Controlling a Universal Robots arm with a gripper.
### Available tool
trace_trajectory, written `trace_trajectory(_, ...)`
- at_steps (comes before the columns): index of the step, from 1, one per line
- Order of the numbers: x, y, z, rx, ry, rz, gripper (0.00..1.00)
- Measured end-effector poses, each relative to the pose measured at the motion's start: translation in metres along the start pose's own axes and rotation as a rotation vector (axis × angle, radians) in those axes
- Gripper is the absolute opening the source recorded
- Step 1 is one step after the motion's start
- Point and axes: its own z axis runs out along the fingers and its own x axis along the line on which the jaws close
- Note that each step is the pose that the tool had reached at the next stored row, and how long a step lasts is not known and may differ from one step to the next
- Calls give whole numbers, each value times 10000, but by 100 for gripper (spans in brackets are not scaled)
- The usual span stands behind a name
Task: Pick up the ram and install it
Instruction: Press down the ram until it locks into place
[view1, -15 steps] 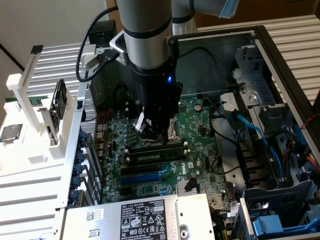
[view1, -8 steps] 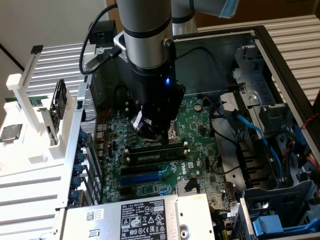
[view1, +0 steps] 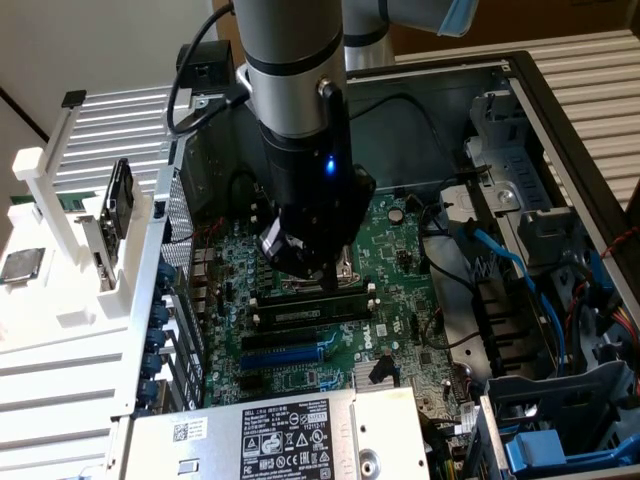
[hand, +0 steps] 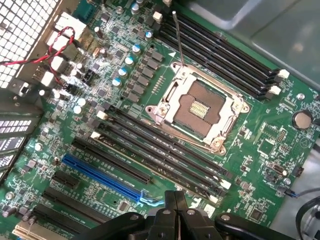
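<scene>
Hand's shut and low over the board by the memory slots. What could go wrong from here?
1. The processor socket lies open right beside the memory slots; a sideways drift of the hand could bend its bare contacts.
2. The socket's thin lever stands up off the board and looks easy to snag.

Silver-grey arm (view1: 290, 60), black wrist, blue light, black claw (hand: 175, 200)

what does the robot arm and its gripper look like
The arm is a thick silver-grey cylinder with a black band and, above it, a pale blue joint cap. Below sits a black wrist section with a small blue light. A black cable loops from a black box beside it. The gripper is black, with rounded linkages.
</scene>
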Motion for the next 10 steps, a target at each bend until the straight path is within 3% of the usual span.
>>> trace_trajectory(10,0,0,3,115,23,1397,10)
